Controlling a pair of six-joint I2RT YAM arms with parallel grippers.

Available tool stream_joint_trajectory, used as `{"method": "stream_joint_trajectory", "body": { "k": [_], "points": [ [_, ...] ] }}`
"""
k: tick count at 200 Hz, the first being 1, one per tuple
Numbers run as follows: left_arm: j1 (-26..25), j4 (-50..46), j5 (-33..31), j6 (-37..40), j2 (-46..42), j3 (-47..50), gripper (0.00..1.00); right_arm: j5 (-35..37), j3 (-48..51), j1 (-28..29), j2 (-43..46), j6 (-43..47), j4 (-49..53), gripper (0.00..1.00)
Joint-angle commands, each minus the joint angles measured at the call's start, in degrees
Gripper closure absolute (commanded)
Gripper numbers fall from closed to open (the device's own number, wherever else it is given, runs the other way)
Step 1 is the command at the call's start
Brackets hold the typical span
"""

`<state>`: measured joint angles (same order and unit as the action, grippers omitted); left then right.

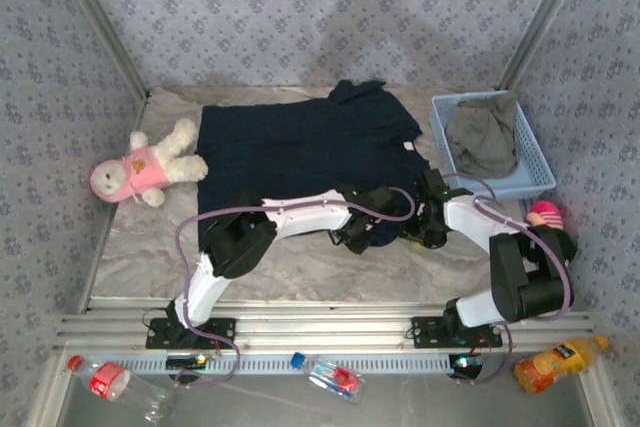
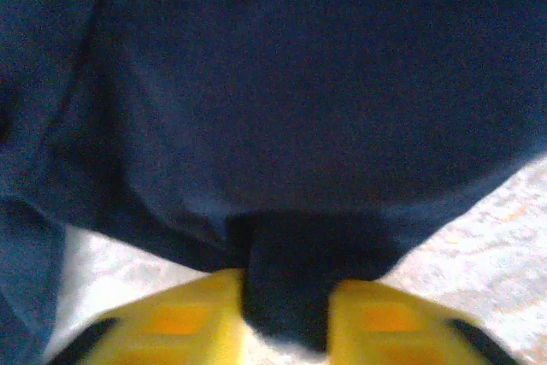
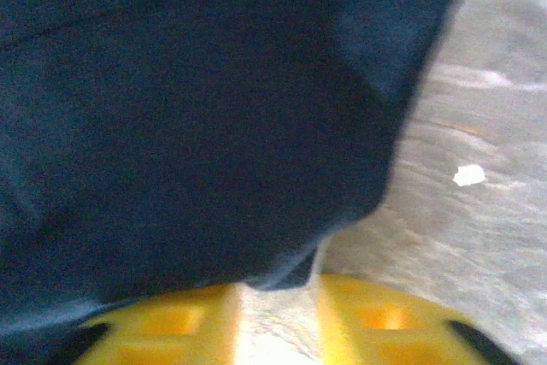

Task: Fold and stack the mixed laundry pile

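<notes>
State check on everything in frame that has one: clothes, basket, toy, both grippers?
navy garment: spread flat on the table, unfolded.
grey garment: crumpled inside the basket.
basket: upright, holding the grey garment.
plush toy: lying on the table's left side.
left gripper: shut on the navy garment's near edge.
right gripper: at the navy garment's edge, grip unclear.

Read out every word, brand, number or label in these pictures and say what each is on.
Nothing can be read for certain.
Red label on the clear bottle: too small.
Red and blue label on the small bottle: too small.
Label on the orange drink bottle: blurred.
Mark on the pink shirt of the plush toy: illegible.
White tag on the navy garment: too small.
</notes>
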<state>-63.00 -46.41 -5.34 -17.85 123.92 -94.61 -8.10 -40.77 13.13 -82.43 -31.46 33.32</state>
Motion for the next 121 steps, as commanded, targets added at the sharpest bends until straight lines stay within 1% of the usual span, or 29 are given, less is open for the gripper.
{"method": "stream_joint_trajectory", "body": {
  "k": [1, 9, 18, 28, 47, 59, 74, 89, 101, 111, 118, 121],
  "points": [
    [0.27, -2.14, -3.88, -0.39, 1.07, -1.54, 0.91, 1.24, -4.93, -0.43, -2.38, 1.91, -6.17, 0.87],
    [0.21, -2.52, -3.84, -0.52, 0.21, -1.63, 1.0, 1.18, -6.29, -0.56, -1.87, 2.52, -4.1, 0.95],
    [0.23, -2.99, -3.08, -0.31, -0.98, -1.49, 1.0, 1.03, -7.33, -0.67, -0.49, 2.99, -1.46, 1.0],
    [0.23, -3.39, -1.04, 0.54, -2.95, -1.05, 1.0, 0.95, -7.99, -0.73, 1.81, 3.33, 1.67, 1.0],
    [0.19, -4.13, 4.97, 3.12, -7.17, 1.01, 1.0, 0.4, -9.02, -1.26, 7.21, 4.06, 9.52, 1.0],
    [0.25, -5.18, 5.93, 3.78, -10.09, 2.41, 1.0, -0.31, -9.55, -1.89, 10.44, 4.07, 13.51, 1.0],
    [0.49, -6.43, 7.32, 4.55, -12.96, 3.2, 1.0, -3.46, -11.04, -3.93, 12.22, 4.3, 17.17, 1.0],
    [1.31, -6.85, 9.67, 4.84, -14.52, 3.29, 1.0, -6.58, -13.28, -5.58, 11.94, 4.65, 18.27, 1.0],
    [2.21, -6.62, 11.65, 4.77, -14.75, 3.09, 1.0, -7.44, -15.33, -6.32, 10.71, 4.59, 17.56, 1.0],
    [3.13, -5.62, 12.86, 4.47, -14.38, 3.41, 1.0, -7.18, -17.53, -7.14, 7.72, 4.86, 16.3, 1.0],
    [3.76, -5.29, 13.9, 4.4, -13.64, 3.43, 0.98, -7.62, -18.65, -7.81, 5.48, 5.2, 15.24, 1.0],
    [4.02, -5.36, 14.41, 4.4, -13.21, 3.32, 0.95, -8.0, -19.39, -8.0, 4.01, 5.41, 14.75, 0.94]
  ]
}}
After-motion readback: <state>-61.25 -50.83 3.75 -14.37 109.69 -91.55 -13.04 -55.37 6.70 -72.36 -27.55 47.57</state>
